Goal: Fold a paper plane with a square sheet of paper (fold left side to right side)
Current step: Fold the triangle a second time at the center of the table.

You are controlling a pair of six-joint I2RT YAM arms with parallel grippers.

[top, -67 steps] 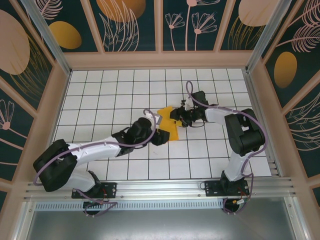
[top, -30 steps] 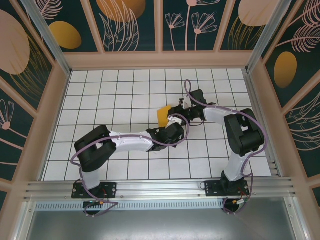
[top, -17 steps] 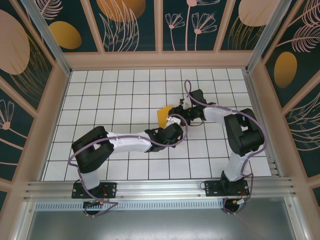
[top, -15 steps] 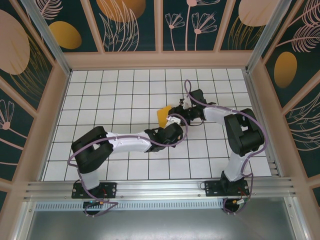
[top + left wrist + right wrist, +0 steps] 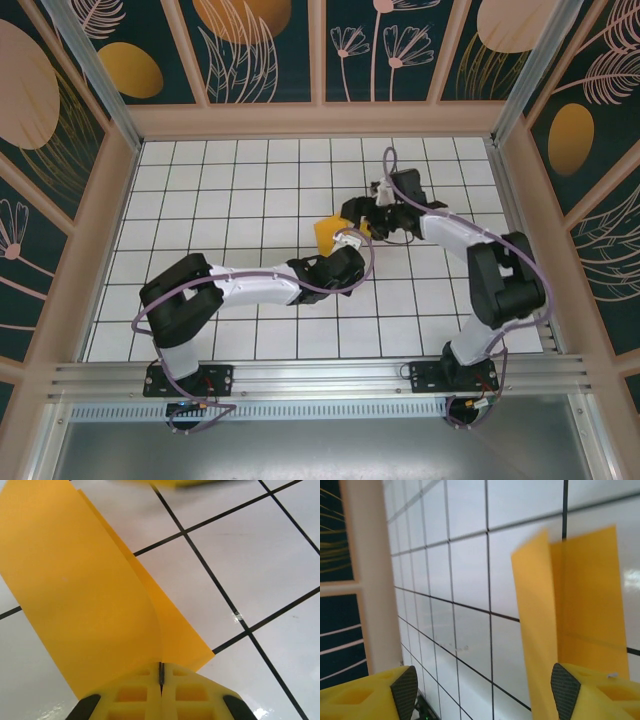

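The square sheet of paper (image 5: pixel 326 234) is bright orange and folded over on itself, lying on the white grid tiles near the middle of the table. In the left wrist view its upper layer (image 5: pixel 90 590) curves up off the lower one. My left gripper (image 5: pixel 161 672) is shut on the sheet's near edge, reaching it from the front (image 5: pixel 343 250). My right gripper (image 5: pixel 358 217) hovers just right of the sheet, open, with nothing between its fingers (image 5: pixel 485 690); the paper (image 5: pixel 590 595) stands beside its right finger (image 5: pixel 565 692). A paper plane is out of view.
Tan walls (image 5: pixel 520 200) with dark floral panels enclose the tiled floor (image 5: pixel 220 190) on three sides. An aluminium rail (image 5: pixel 320 375) carrying both arm bases runs along the near edge. The two arms nearly meet at the paper.
My left gripper has closed on the paper's near edge. My right gripper has opened and drawn back to the upper right, off the sheet.
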